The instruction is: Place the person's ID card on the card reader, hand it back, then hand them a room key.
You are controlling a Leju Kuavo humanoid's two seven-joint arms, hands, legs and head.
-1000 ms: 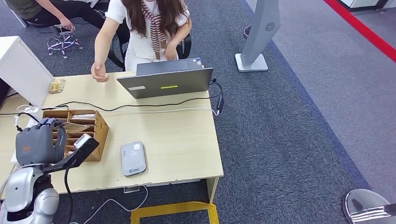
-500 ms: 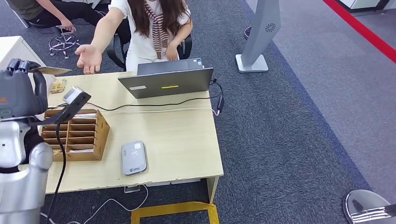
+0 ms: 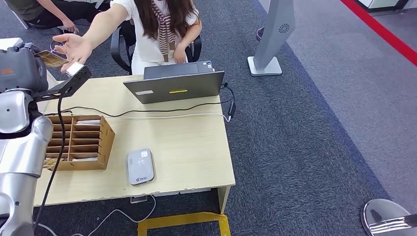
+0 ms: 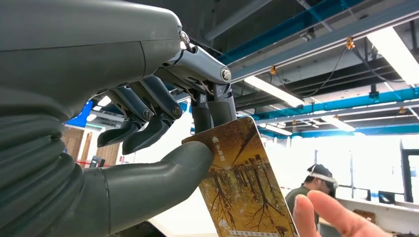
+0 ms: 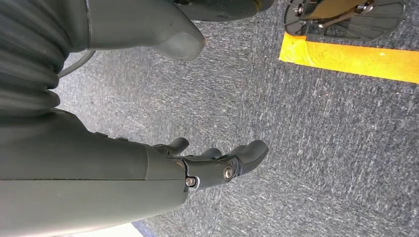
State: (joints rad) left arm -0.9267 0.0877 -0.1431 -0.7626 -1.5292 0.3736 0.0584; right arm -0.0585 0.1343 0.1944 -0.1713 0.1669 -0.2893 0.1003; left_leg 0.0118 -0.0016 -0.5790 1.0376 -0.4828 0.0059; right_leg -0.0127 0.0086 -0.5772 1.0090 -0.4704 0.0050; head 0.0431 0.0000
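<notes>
1. While the left hand (image 3: 18,69) is raised at the far left corner of the desk (image 3: 192,147), it is pinching a golden room key card (image 3: 51,58) between thumb and fingers (image 4: 148,116), the other fingers curling loosely above it.
2. The person's hand (image 3: 73,47) is reaching out palm-up just beside the card, with a fingertip showing next to the card's edge in the left wrist view; whether it is touching the card cannot be told.
3. The right hand (image 5: 217,165) is hanging over grey carpet (image 5: 321,148) beside a yellow tape strip (image 5: 346,58), holding nothing, its fingers gently apart.
4. On the pale wooden desk, a grey card reader (image 3: 140,166) is lying near the front edge, just beside a wooden card rack (image 3: 81,141) with many slots.
5. A grey laptop (image 3: 174,84) is standing open at the far edge, facing the seated person, with black cables (image 3: 147,111) trailing across the desktop.
6. Blue-grey carpet is covering the room floor, with a red stripe (image 3: 378,29) running along the far right and a grey stand (image 3: 270,39) beyond the desk.
</notes>
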